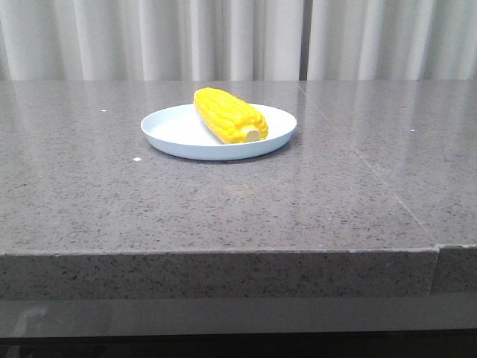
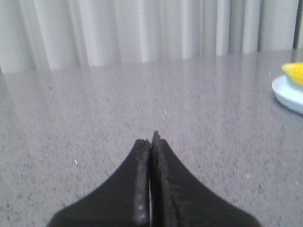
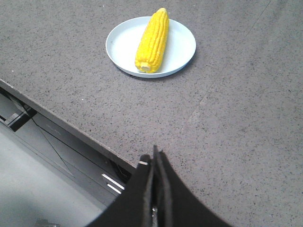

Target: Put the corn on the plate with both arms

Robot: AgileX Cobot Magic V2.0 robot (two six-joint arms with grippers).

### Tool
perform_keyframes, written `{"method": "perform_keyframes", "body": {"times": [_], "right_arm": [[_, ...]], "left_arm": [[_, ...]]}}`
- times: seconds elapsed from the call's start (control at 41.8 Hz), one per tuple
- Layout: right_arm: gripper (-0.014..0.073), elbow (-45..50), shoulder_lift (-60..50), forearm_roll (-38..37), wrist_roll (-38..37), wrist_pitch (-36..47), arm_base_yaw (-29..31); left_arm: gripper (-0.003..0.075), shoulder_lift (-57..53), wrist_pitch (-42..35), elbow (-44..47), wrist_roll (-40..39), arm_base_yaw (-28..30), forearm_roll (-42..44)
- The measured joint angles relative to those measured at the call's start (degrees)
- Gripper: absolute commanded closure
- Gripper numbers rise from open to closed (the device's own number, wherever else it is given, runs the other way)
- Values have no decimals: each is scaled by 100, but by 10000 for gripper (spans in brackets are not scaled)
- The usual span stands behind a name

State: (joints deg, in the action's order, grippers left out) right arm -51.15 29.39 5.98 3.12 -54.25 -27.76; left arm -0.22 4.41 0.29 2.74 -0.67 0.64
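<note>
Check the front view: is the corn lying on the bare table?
No, the corn lies on the plate, stub end toward the camera.

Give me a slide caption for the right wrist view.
Corn lying on the plate, right gripper shut and apart.

the corn (image 1: 229,114), bright yellow with rows of kernels, lies on its side across the plate (image 1: 175,133), its pale cut stub end near the plate's front right rim. the plate is round, shallow, pale blue-white.
</note>
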Motion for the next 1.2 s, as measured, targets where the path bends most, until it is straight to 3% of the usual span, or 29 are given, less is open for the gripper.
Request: {"method": "perform_keyframes", "body": {"times": [1.196], "right_arm": [[660, 56, -29, 0, 0, 42, 0]], "left_arm": [[741, 0, -185, 0, 0, 3, -13]]}}
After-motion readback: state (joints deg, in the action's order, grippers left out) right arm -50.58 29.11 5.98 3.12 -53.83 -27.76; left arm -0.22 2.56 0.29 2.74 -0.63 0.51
